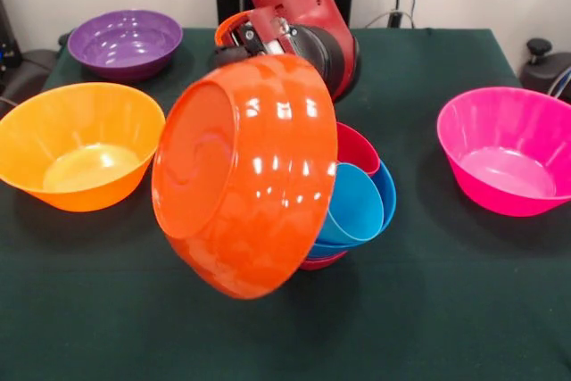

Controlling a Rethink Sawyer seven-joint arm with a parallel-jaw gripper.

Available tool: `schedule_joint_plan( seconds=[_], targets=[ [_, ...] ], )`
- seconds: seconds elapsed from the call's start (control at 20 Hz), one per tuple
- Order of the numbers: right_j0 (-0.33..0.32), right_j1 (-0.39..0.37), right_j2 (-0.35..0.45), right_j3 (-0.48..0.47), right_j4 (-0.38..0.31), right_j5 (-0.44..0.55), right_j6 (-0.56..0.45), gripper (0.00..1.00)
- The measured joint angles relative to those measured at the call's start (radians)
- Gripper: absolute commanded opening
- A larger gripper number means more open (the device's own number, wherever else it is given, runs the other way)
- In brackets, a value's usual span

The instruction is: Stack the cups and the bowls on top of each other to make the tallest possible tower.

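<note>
I see a glossy orange plastic bowl [243, 176] tilted on its side mid-frame, base toward the camera, held up in the air by its upper rim in my gripper. Behind it, right of centre, the tower [357, 207]: red and blue pieces nested, tipped. Yellow-orange bowl [78, 144] left, purple bowl [126, 42] upper left, pink bowl [506, 149] right, each with nothing inside, on the green table [446, 310].

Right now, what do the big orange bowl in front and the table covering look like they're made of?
The orange bowl looks like glossy moulded plastic: sharp white light spots sit on its smooth curved wall. The table covering looks like dark green cloth, matte, with no reflections at all; felt or similar, though the weave can't be made out.
</note>
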Motion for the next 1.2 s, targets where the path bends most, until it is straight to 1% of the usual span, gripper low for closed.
schedule_joint_plan(
  seconds=[0.15,0.3,0.65,1.2],
  targets=[
    [0.001,0.0,0.001,0.0,-0.018,0.025,0.0,0.0],
    [0.001,0.0,0.003,0.0,-0.018,0.034,0.0,0.0],
    [0.004,0.001,0.01,0.003,-0.018,0.034,0.0,0.0],
    [0.012,0.0,0.011,0.037,-0.02,0.034,0.0,0.0]
  ],
)
